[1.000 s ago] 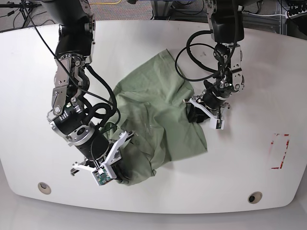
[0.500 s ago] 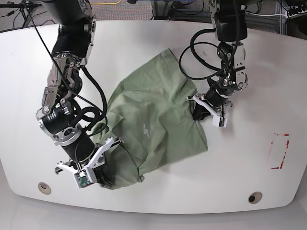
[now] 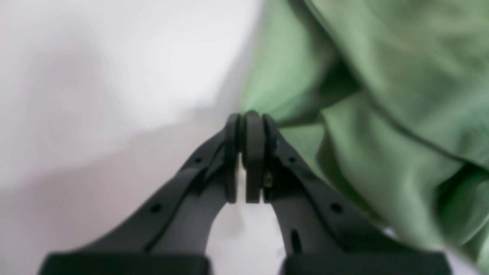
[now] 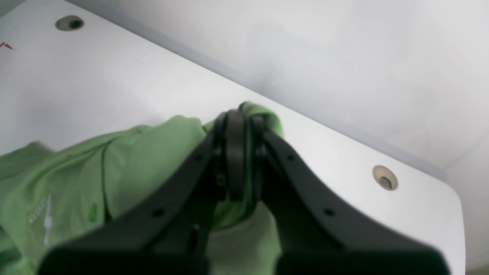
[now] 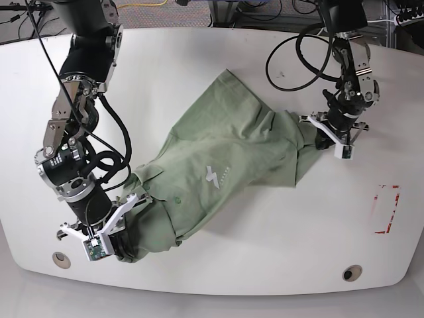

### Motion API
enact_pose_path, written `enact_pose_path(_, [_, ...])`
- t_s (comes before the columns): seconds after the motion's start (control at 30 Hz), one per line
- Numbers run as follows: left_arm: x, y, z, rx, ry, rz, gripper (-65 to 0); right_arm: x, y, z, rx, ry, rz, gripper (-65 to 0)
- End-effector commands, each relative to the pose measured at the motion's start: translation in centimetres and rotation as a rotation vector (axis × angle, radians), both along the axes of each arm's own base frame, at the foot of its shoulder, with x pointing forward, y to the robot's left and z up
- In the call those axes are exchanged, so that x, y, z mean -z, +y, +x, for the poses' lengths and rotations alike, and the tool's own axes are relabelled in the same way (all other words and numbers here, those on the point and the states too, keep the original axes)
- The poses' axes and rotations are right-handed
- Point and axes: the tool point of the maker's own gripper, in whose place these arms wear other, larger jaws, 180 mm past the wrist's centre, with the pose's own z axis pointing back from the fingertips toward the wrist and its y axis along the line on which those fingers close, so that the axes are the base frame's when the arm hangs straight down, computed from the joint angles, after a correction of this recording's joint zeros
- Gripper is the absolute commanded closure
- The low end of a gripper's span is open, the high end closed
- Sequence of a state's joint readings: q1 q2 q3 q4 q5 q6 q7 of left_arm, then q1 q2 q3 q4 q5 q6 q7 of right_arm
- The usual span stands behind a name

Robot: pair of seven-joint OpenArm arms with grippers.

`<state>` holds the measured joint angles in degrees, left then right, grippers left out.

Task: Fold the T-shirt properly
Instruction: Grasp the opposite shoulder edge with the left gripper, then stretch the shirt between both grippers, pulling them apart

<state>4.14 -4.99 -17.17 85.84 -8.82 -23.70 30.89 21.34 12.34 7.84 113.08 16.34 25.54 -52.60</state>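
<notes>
While both claws, left (image 5: 329,134) and right (image 5: 118,233), pinched opposite ends of the shirt (image 5: 218,172), it lay crumpled between them, no fold made.

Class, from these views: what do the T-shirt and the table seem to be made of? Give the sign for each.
T-shirt: soft, matte green fabric, probably knit; it drapes and creases into folds.
Table: hard, smooth white top, perhaps laminate or painted board; it shows a faint sheen and clean rounded edges. The exact material stays open.
</notes>
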Motion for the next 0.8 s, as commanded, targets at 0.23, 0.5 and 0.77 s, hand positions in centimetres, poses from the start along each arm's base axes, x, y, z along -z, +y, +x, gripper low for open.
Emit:
enact_pose_path(0.23, [-5.7,5.2,-0.1,-0.052,-0.125,0.127,-0.4,-3.9,-1.0,1.5,0.011,-0.103,-0.005,0.0])
enact_pose_path(0.5, [-9.8,9.3,-0.5,-0.113,-0.181,0.231,-0.4,-6.1,-1.5,3.1,0.018,-0.137,0.0,0.0])
enact_pose_path(0.77, [-15.7,11.5,0.3,-0.184,-0.314,0.294,-0.4,-9.4,-1.6,4.6,0.008,-0.23,0.045,0.0])
